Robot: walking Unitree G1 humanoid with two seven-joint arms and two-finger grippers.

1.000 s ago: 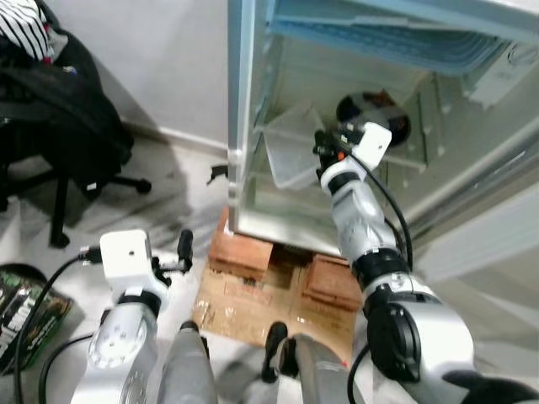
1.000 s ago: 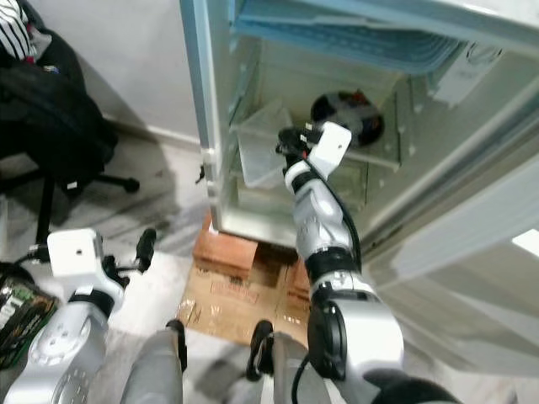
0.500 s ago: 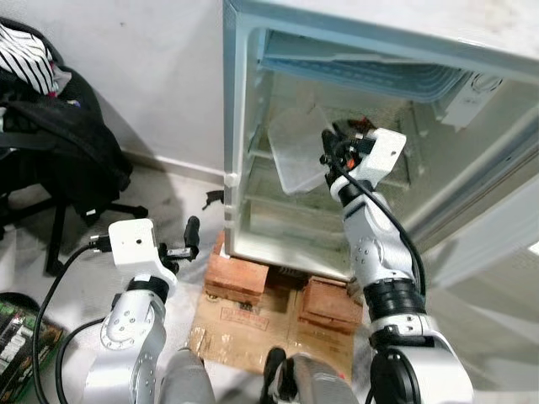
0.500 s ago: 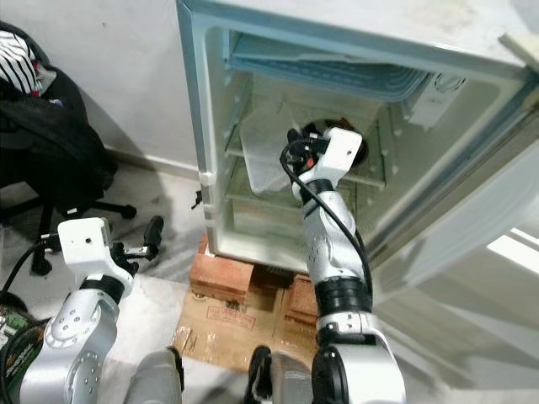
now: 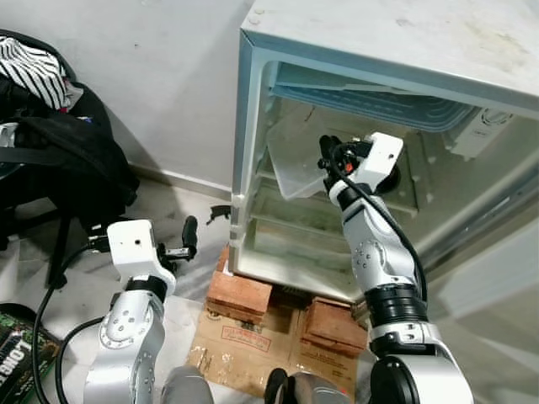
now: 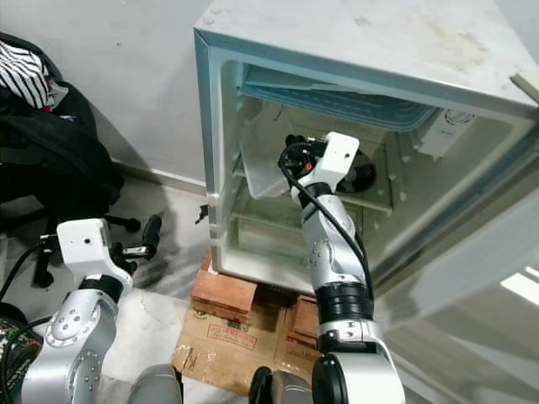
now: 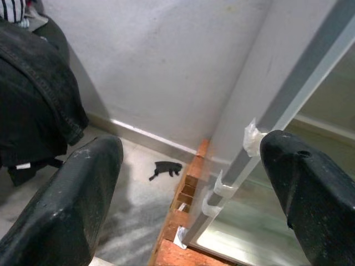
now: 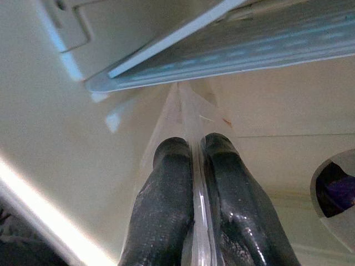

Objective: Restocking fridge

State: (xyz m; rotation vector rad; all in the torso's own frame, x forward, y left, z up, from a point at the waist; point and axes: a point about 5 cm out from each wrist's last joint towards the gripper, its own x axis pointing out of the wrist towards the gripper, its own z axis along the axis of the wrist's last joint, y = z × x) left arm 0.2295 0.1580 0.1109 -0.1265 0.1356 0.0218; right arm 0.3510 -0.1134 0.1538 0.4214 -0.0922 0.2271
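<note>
The small white fridge (image 5: 244,126) stands open on bricks. Inside its upper part, my right gripper (image 5: 324,160) is shut on the edge of a clear plastic tray (image 5: 295,164). The tray is tilted steeply against the left inner wall, under the blue freezer flap (image 5: 370,97). In the right wrist view both fingers (image 8: 166,210) pinch the thin clear tray edge (image 8: 186,111). A dark round object (image 6: 364,175) sits on the shelf behind the wrist. My left gripper (image 5: 181,248) is open and idle, low beside the fridge's left corner (image 7: 244,138).
Red bricks (image 5: 240,295) and flattened cardboard (image 5: 253,341) lie under and before the fridge. A black office chair with a dark bag (image 5: 59,160) stands at the left. A green packet (image 5: 13,358) lies on the floor. The fridge door (image 5: 497,278) hangs open at the right.
The camera has tilted up and now takes in the fridge top. My right gripper has lifted the clear tray higher in the fridge and turned it more upright. The left arm stays low.
</note>
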